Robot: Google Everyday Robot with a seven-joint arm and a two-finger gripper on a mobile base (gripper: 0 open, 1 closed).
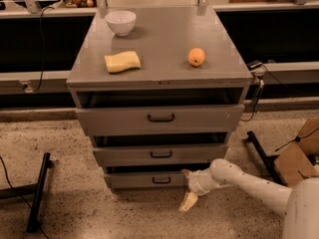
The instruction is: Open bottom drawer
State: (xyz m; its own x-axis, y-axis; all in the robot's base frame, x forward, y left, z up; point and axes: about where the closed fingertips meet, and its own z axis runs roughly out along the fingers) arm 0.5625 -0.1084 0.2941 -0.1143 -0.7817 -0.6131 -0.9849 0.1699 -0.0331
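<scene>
The grey cabinet has three drawer fronts. The bottom drawer (134, 180) is the lowest and narrowest, with a small dark bar handle (161, 179). It stands slightly out, with a dark gap above it. My gripper (187, 187) is on the white arm coming in from the lower right. It sits at the right end of the bottom drawer front, right of the handle. It is open and holds nothing: one fingertip (185, 173) is up by the drawer front and the other yellowish finger (189, 201) points down toward the floor.
On the cabinet top (164, 59) are a white bowl (121, 22), a yellow sponge (122, 61) and an orange (196, 57). A black stand leg (39, 190) lies on the floor at left. A cardboard box (299, 156) and another black leg (259, 153) are at right.
</scene>
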